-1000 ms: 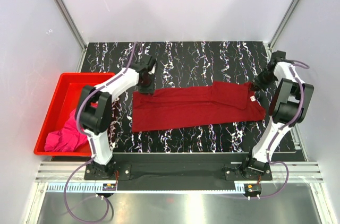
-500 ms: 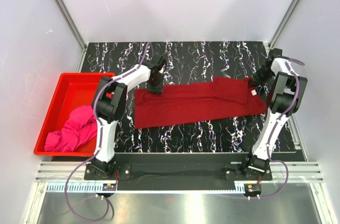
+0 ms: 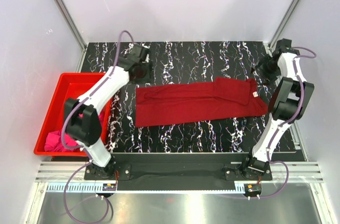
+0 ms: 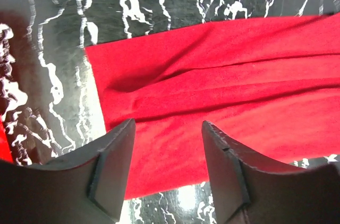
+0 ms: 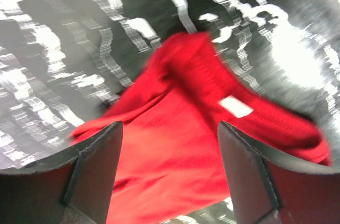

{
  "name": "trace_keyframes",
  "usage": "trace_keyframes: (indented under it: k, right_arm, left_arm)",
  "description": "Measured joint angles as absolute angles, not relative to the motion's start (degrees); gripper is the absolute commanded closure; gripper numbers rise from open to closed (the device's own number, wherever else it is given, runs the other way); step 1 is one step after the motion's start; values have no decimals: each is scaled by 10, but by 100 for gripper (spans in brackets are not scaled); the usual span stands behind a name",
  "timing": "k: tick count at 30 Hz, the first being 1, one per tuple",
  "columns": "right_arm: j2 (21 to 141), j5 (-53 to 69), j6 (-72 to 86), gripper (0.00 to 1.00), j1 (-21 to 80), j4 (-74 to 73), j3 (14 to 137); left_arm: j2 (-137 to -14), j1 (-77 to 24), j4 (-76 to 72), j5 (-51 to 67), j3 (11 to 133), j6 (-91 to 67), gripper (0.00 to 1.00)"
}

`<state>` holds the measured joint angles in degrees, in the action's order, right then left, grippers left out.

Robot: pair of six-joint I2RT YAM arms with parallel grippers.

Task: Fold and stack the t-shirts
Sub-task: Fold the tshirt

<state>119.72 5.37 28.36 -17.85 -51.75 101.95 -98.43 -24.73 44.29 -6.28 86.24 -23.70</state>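
Clearly released, left hand (image 4: 166, 126) and right hand (image 5: 169, 126) hover near the crimson t-shirt (image 3: 196, 102).

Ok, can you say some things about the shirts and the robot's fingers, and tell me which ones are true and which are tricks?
1. The dark red t-shirt lies on the black marbled table. True.
2. The pink t-shirt is stacked on the red one. False: it sits in the red bin at the left.
3. The left fingers are pinching the red shirt. False: they are open above it, with nothing between them.
4. A small white label shows at the red shirt's right end. True.
5. The right fingers are open. True.
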Motion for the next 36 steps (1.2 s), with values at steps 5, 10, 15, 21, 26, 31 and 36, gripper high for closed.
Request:
trace_keyframes:
  k: [5,10,15,21,26,31,36]
  right_arm:
    - [1164,102,333,23,-173,-516,1025]
    - [1167,141,393,41,-163,-505,1012]
    - [1174,165,412,55,-159,-495,987]
    - [1199,164,345,48,-159,-498,992]
    - [1200,153,280,53,-159,-483,984]
    - [1200,129,233,48,-159,-478,972]
    - [1200,125,204,47,-159,-471,968]
  left_arm:
    - [-965,-196,432,-12,807,-253,42]
    - [-984,-161,440,24,781,-271,58]
    - [-993,-140,434,44,782,-263,57]
    - [-1031,-137,427,56,783,-224,53]
    - [-1051,-138,430,48,783,-201,58]
    - [-1045,-138,425,42,781,-199,58]
    - [-1031,-138,424,41,769,-199,58]
